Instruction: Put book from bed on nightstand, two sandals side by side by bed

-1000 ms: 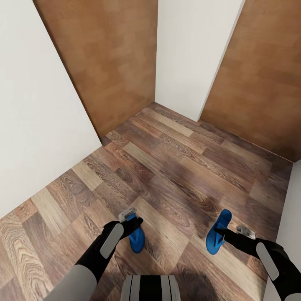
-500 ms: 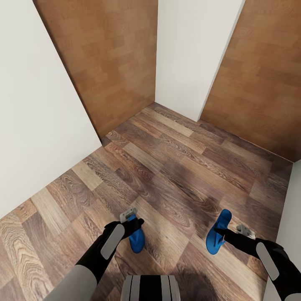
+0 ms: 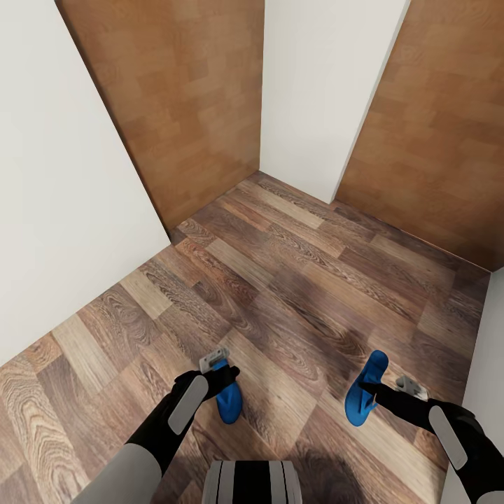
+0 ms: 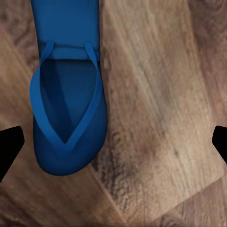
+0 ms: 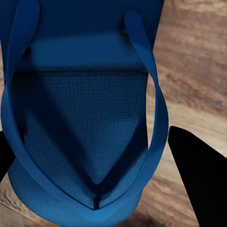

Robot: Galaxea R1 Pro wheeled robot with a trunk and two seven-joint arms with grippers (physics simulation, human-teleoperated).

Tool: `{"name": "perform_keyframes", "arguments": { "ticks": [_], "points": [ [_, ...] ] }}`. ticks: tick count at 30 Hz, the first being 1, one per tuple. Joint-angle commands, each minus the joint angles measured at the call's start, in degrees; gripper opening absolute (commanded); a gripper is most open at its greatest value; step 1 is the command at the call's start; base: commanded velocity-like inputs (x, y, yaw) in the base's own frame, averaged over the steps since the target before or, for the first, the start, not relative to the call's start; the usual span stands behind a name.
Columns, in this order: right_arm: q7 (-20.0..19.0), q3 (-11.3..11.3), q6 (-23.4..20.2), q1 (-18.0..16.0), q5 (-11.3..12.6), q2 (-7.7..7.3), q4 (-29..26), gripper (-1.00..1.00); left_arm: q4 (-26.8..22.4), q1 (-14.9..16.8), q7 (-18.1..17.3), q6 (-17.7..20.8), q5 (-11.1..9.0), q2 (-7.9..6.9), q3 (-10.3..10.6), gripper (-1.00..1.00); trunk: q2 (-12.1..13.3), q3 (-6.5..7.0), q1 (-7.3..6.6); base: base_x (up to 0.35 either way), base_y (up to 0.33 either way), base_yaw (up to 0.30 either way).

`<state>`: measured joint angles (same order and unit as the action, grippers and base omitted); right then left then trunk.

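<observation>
Both grippers sit low over the wood floor (image 3: 280, 280), each at a blue sandal. From the head view, the left gripper (image 3: 222, 369) is at the toe end of the left sandal (image 3: 228, 400); in its wrist view the fingers (image 4: 9, 149) stand wide apart, the sandal lying off to one side between them, unclamped. The right gripper (image 3: 374, 393) reaches across the right sandal (image 3: 365, 388); its wrist view shows the toe strap close up with one dark finger (image 5: 201, 179) beside the sole, but whether it presses the sandal I cannot tell.

Over the last second nothing has shifted: arms, sandals and camera match the earlier pictures. That suggests a pause, with neither sandal lifted yet.

The two sandals lie well apart, not side by side, so placement is undone. Farther off stand white walls (image 3: 56, 210) and two brown doors (image 3: 189, 98). No container is visible.
</observation>
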<state>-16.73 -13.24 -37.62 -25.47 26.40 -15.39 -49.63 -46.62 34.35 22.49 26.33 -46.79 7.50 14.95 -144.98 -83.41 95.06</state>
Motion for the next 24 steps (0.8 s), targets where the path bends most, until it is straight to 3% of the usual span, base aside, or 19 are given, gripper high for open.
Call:
{"name": "perform_keyframes", "arguments": {
  "ticks": [1,17,20,24],
  "points": [
    [-0.1,-0.2,-0.3,0.0,0.1,0.01,0.0,-1.00,-0.1,0.0,0.6,0.0,-0.5,-0.03,0.1,1.00,0.0,-0.26,0.02,0.000,0.000,0.000],
    [-0.2,-0.2,-0.4,0.0,0.1,0.01,0.0,-1.00,-0.1,0.0,0.6,0.1,-0.6,-0.09,0.1,1.00,-0.2,-3.80,0.43,0.000,0.000,0.000],
    [-0.4,-0.2,-0.4,0.0,0.3,0.01,0.0,-1.00,-0.1,0.0,0.6,0.1,-0.6,-0.11,0.1,1.00,-0.2,-3.80,0.43,0.000,0.000,0.000],
    [-4.1,-0.2,-0.4,0.2,0.4,0.01,-0.2,-1.00,-0.1,0.0,0.5,0.0,-0.6,-0.07,0.1,1.00,-0.2,-3.80,0.43,0.000,0.000,0.000]
  ]
}}
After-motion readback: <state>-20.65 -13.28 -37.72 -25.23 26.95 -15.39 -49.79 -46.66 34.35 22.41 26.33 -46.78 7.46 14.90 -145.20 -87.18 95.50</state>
